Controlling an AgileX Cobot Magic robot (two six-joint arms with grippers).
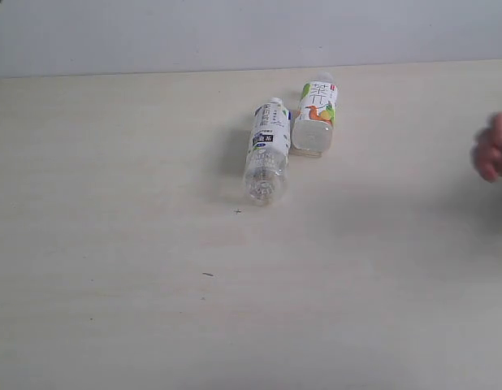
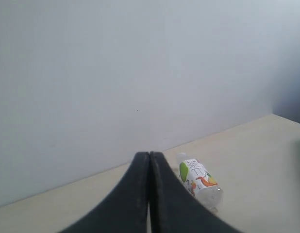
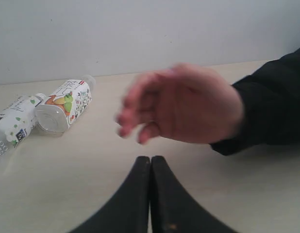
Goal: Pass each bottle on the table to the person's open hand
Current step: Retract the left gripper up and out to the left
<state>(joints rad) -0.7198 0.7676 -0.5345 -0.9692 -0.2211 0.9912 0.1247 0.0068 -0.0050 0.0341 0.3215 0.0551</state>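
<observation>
Table, pale. Person's hand at its right edge, blurred. You have two bottles lying toward the far side, just beside each other: blue-white labelled bottle, fruit-picture bottle. Your left gripper and right gripper: jaws pressed together, empty.

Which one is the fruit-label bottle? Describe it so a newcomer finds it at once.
On the pale table, look near the far edge, just right of the middle, where two clear bottles lie side by side. The fruit-label bottle is the one nearer the person's hand. Its label shows green and orange fruit; its neighbour, the blue-white bottle, has dark blue print instead.
</observation>
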